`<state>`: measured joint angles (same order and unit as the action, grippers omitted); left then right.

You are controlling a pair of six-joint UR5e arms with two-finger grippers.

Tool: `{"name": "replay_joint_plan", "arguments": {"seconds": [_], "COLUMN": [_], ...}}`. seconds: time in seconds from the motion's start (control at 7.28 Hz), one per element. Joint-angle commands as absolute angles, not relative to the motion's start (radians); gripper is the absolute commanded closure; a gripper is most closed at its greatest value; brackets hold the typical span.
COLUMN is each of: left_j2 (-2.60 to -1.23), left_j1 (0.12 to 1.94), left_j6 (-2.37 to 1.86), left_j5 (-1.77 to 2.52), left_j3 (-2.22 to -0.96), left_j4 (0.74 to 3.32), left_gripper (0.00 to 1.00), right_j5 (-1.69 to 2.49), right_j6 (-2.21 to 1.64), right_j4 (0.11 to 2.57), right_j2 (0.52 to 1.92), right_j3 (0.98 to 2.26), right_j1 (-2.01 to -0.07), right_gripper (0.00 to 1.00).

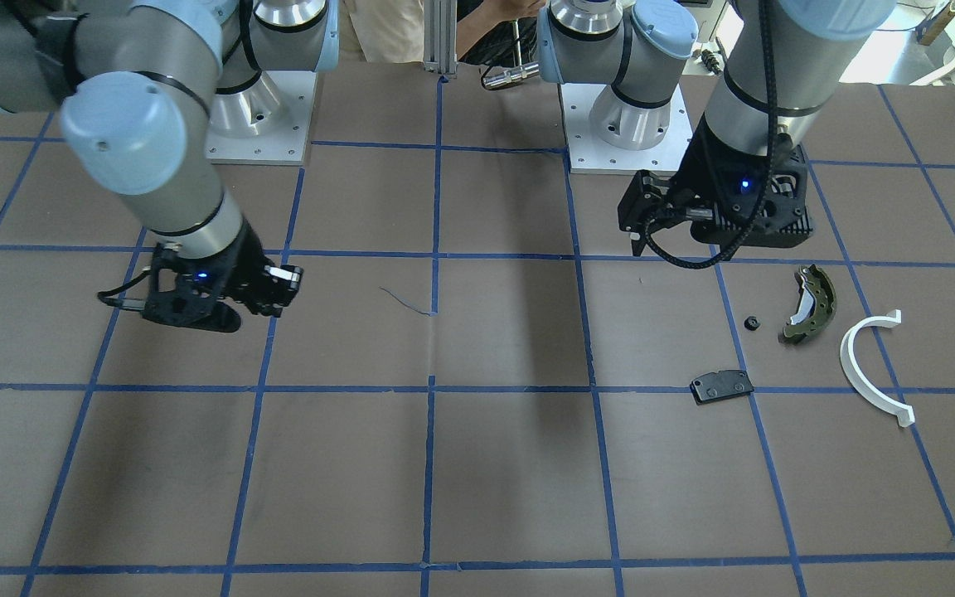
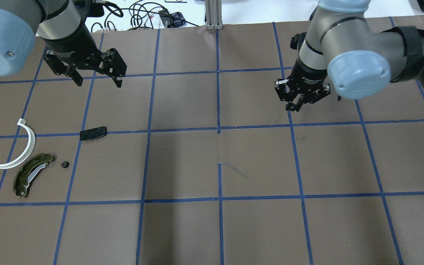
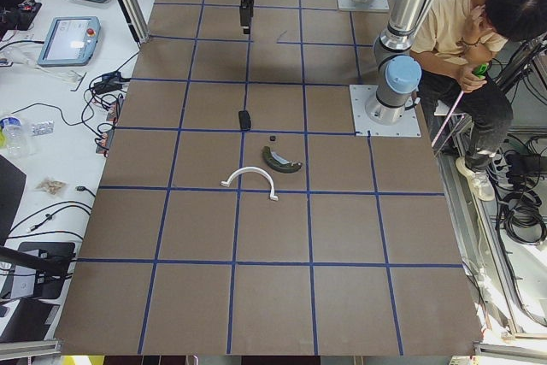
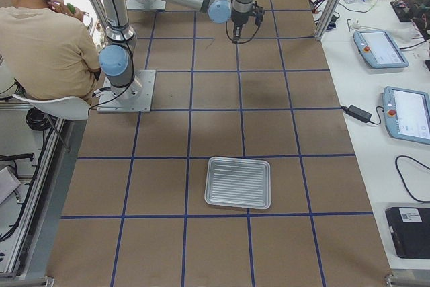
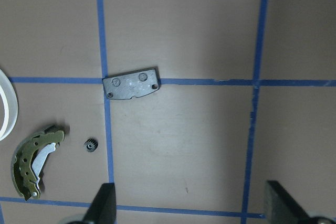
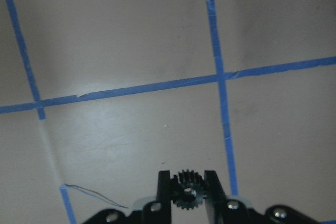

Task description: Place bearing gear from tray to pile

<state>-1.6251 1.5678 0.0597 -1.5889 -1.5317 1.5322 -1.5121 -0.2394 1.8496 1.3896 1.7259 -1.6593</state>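
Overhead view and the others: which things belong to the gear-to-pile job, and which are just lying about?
Job: gear in right gripper's jaws; tray; pile: brake shoe, white arc, black pad, loose gear.
Lying about: thread scrap; teach pendants.

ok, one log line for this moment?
right claw: shut on gear, aloft | left claw: open, empty, near pad | second gear: beside shoe | tray: looks empty

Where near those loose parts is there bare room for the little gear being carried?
Bare table lies between the black pad and the small gear already down, and everything from there toward the right end effector and its held gear is open. Tightest where the white arc and brake shoe lie close together.
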Motion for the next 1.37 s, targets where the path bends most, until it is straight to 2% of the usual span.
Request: {"name": "replay_joint_plan", "arguments": {"seconds": [0.0, 0.69, 0.96, 1.1, 1.24], "left_j2": [-1.594, -1.612, -1.615, -1.621, -1.621], "left_j1": [1.582, 1.580, 1.580, 1.580, 1.580], "left_j6": [-0.015, -0.006, -0.006, -0.006, -0.006], "left_j5": [-1.548, -1.554, -1.554, -1.554, -1.555], "left_j3": [-1.540, -1.542, -1.542, -1.540, -1.540], "left_j4": [1.534, 1.532, 1.531, 1.531, 1.529], "left_gripper": [0.00, 0.00, 0.00, 0.00, 0.00], "right_j5": [-1.511, -1.456, -1.457, -1.460, -1.469], "right_j6": [-0.453, -0.619, -0.647, -0.666, -0.701], "right_j4": [1.932, 2.197, 2.217, 2.217, 2.221], "right_j2": [1.320, 1.119, 1.072, 1.069, 1.075], "right_j3": [1.729, 1.727, 1.727, 1.727, 1.726], "right_j1": [-1.835, -2.031, -2.051, -2.060, -2.060], "right_gripper": [1.00, 1.00, 1.00, 0.86, 0.44]}}
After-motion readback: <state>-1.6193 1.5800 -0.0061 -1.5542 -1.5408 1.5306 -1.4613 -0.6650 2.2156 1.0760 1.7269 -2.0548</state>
